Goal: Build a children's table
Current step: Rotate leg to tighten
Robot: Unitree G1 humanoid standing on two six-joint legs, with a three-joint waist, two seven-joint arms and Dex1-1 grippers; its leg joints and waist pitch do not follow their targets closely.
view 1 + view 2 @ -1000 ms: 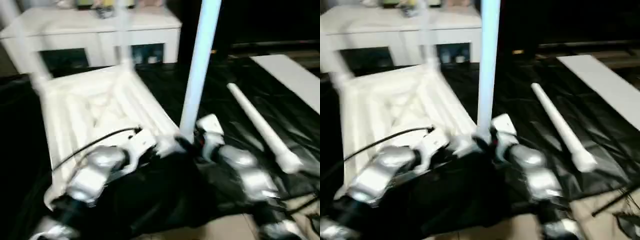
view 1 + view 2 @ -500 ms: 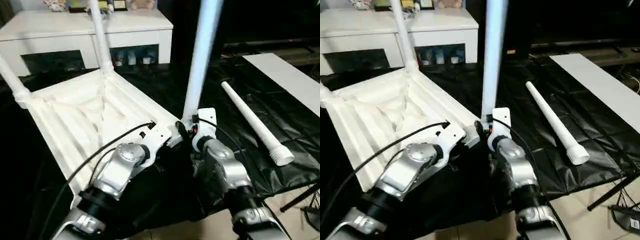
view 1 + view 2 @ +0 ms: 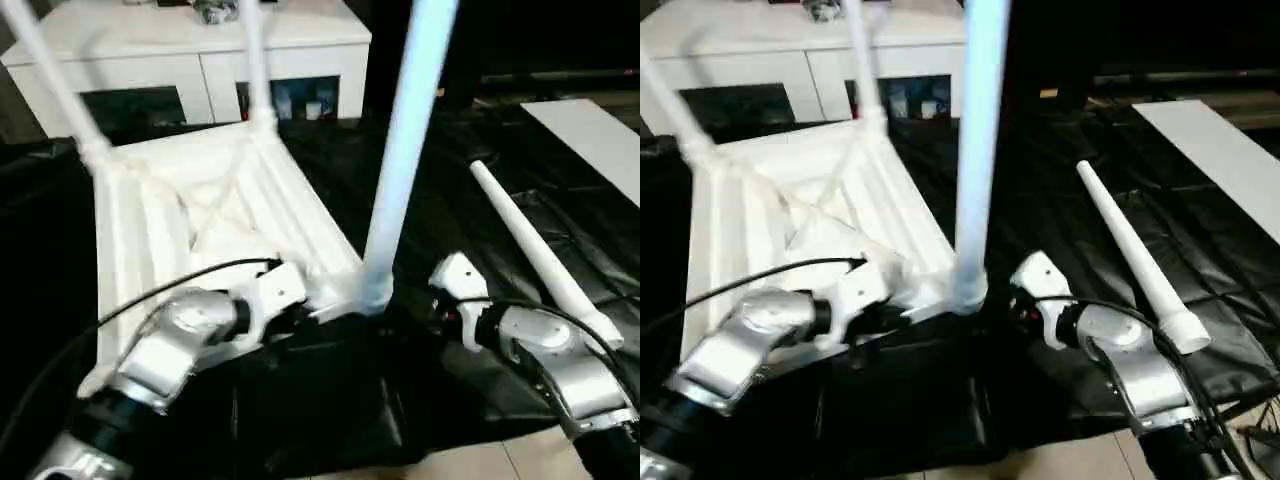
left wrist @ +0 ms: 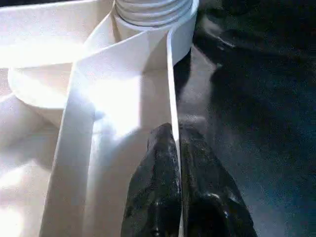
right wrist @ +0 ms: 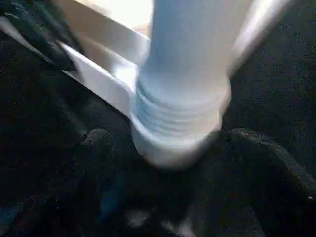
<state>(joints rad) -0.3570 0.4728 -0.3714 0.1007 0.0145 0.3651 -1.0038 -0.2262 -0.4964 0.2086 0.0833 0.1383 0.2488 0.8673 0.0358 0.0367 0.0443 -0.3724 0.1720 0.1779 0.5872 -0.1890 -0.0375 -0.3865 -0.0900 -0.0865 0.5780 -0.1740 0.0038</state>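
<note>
Since half a second ago the right gripper (image 3: 428, 300) has drawn back from the nearest leg (image 3: 405, 150) and its arm has swung outward, so the leg now stands free of it; the right wrist view shows its two black fingers (image 5: 269, 163) spread wide to either side of the leg's threaded foot without touching it. The tabletop (image 3: 190, 215) lies upside down on the black sheet (image 3: 440, 190), ribbed underside up, close in front of the robot. Three legs stand upright in its corner sockets: the nearest one at the corner between the two arms, a second at the far corner (image 3: 255, 60), a third at the left corner (image 3: 50, 80). The fourth leg (image 3: 535, 250) lies loose on the sheet to the right, well apart from the tabletop, its thick threaded end toward the robot. The left gripper (image 4: 175, 148) has its jaws pressed together on the thin outer wall of the tabletop just beside the nearest socket, steadying it. So the job looks about three quarters done; what is left, judging from this, is to finish screwing in the nearest leg, fetch the loose leg, fit it into the remaining corner socket on the near left, and turn the table upright. Behind the work stands a white cabinet (image 3: 190, 45), and a white board (image 3: 590, 140) lies at far right.
</note>
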